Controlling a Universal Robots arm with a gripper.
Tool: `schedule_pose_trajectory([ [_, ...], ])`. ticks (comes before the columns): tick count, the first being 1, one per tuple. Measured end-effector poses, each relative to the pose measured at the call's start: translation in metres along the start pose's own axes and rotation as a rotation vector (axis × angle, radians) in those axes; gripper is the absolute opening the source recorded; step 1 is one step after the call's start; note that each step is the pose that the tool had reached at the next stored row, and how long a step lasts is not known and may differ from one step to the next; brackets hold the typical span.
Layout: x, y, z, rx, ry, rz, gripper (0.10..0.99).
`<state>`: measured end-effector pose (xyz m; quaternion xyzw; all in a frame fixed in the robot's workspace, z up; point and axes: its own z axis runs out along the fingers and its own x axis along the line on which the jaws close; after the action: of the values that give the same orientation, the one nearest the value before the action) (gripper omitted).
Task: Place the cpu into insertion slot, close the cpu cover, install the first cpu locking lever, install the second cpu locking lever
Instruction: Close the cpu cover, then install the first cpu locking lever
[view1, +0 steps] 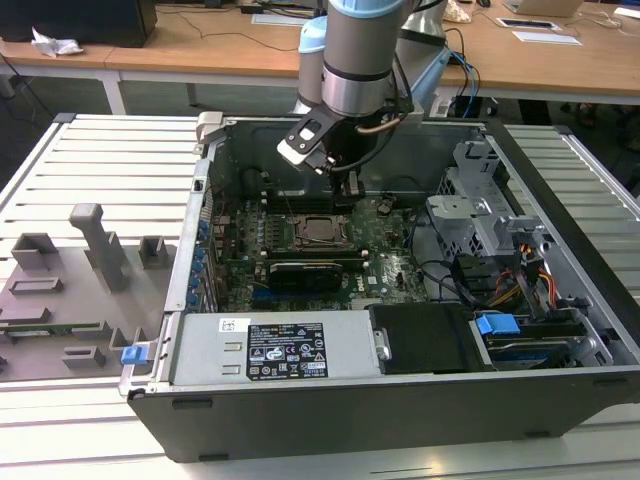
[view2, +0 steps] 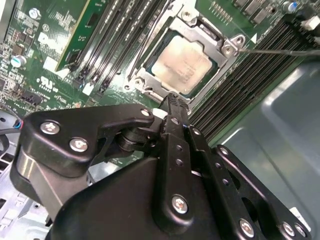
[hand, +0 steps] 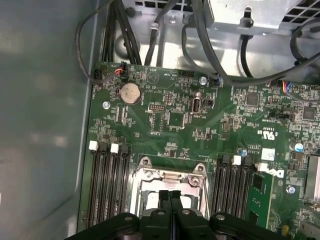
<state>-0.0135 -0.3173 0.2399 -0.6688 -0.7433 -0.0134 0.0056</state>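
Observation:
The cpu, silvery and square, lies flat in the insertion slot on the green motherboard. The cpu cover, a metal frame, lies down around the chip, whose top shows through its window. A thin locking lever rod runs out from one corner of the socket across the memory slots. My gripper hovers just above the socket's edge with its black fingers pressed together and nothing between them. In the exterior view the gripper hangs inside the open case, just behind the cpu.
Black memory slots flank the socket on both sides. A long black card lies in front of it. The power supply, drive cage, cables and case walls hem in the board. Grey fixtures stand on the table.

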Motion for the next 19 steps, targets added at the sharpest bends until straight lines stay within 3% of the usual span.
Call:
schedule_pose_trajectory([
  [9, 0.0015, -0.0141, 0.0001, 0.0, 0.0, 0.0, 0.106],
  [18, 0.0023, -0.0219, 0.0, 0.0, 0.0, 0.0, 0.106],
  [19, 0.0024, -0.0219, -0.0031, 0.0, 0.0, 0.0, 0.106],
])
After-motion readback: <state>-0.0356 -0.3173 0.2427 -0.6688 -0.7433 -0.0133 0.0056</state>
